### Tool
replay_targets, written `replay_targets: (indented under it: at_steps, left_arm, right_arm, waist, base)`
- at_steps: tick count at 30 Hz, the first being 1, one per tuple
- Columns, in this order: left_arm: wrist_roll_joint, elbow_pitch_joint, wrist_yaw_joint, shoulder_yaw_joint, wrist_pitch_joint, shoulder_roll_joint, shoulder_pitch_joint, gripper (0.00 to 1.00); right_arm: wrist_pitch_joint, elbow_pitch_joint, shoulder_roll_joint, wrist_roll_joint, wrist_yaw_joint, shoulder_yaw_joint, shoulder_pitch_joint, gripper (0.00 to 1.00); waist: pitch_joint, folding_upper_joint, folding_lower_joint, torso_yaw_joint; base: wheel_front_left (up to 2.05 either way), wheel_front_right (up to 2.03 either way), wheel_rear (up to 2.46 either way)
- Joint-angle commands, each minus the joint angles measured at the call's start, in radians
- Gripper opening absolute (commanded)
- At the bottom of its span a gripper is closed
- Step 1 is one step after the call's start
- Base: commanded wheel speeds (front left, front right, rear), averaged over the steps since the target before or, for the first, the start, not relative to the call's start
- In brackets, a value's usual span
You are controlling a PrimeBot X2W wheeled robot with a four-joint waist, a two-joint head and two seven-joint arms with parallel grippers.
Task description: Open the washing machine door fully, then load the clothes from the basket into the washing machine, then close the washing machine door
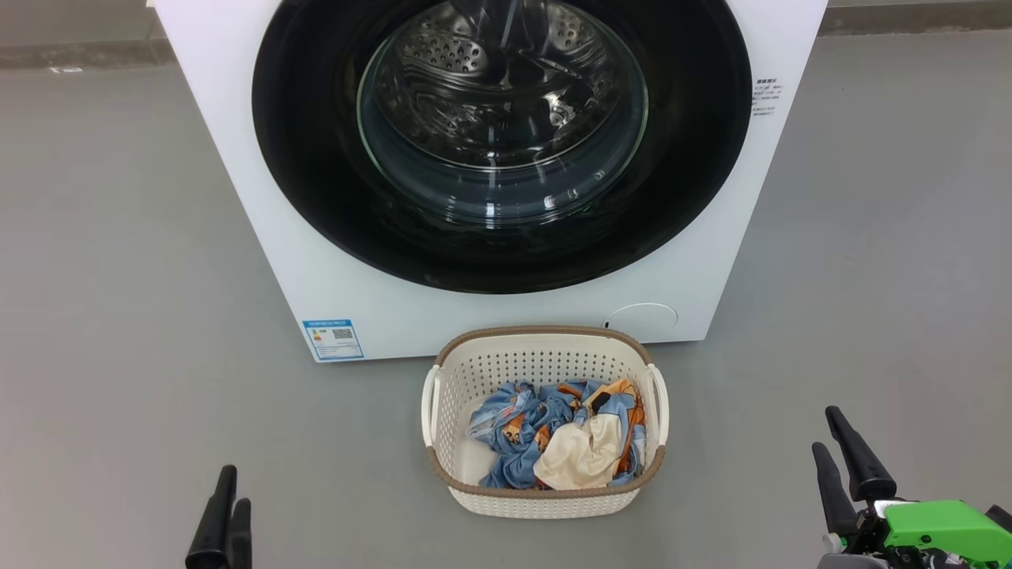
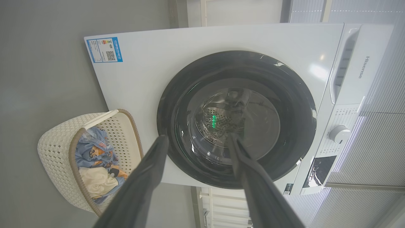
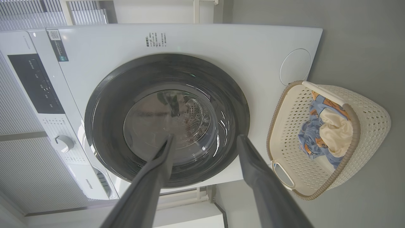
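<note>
Floor [image 1: 118, 276]: plain grey, matt, smooth; takes up sides + bottom of head view.
Washing machine [image 1: 229, 142]: big white box w/ hard glossy panels, upper centre of head view. Blue sticker [image 1: 333, 338] at its lower-left corner, round flap outline [image 1: 642, 318] at lower right.
Washing machine door [image 1: 316, 213]: shut, flush w/ the front. Wide round rim, glossy black; clear glass bowl [image 1: 502, 134] bulges at centre, perforated steel drum seen thru it.
Basket [image 1: 545, 359]: lower centre, on floor just in front of machine. Cream perforated plastic, rounded rectangle, brown woven-look rim, side handles.
Clothes [image 1: 553, 442]: in basket, crumpled soft fabric; light blue w/ orange-brown print, plus a plain cream piece on top.
Left gripper [image 1: 235, 486]: lower left of head view. Long dark fingers spread wide in left wrist view, nothing held, well apart from door.
Right gripper [image 1: 825, 431]: lower right, green part behind fingers. Jaws wide in right wrist view, empty, also well apart from door.
Step in hand: opening the door, prob. not begun.
Doing it well: no handle or hinge side readable, so find the rim's catch edge first. Hook a finger behind the rim, not on the glass. Pull along the door's arc till fully open.
Watch: glossy rim looks slick, so a finger may slip. Keep arms off the basket below.
</note>
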Motion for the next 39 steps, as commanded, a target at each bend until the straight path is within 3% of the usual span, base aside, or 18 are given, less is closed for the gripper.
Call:
replay_targets:
  at_steps: [1,25,39]
  left_arm:
    - [0.013,-0.032,-0.001,0.002,-0.008,0.013,-0.040,1.00]
    - [0.157,-0.030,-0.001,-0.044,-0.085,0.052,-0.081,1.00]
    - [0.380,-0.028,0.016,-0.047,-0.131,0.063,-0.101,1.00]
  right_arm:
    - [-0.010,-0.027,-0.011,0.005,0.001,0.003,-0.045,1.00]
    - [-0.080,-0.035,-0.026,-0.113,0.002,0.072,-0.098,1.00]
    - [-0.124,-0.017,-0.026,-0.371,0.003,0.106,-0.131,1.00]
  waist:
    - [0.000,0.0000,-0.0002,0.000]
    - [0.004,0.0000,-0.0003,0.005]
    - [0.003,0.0000,-0.0003,0.007]
  base:
    - [0.00,0.00,0.00]
    - [0.00,0.00,0.00]
    - [0.00,0.00,0.00]
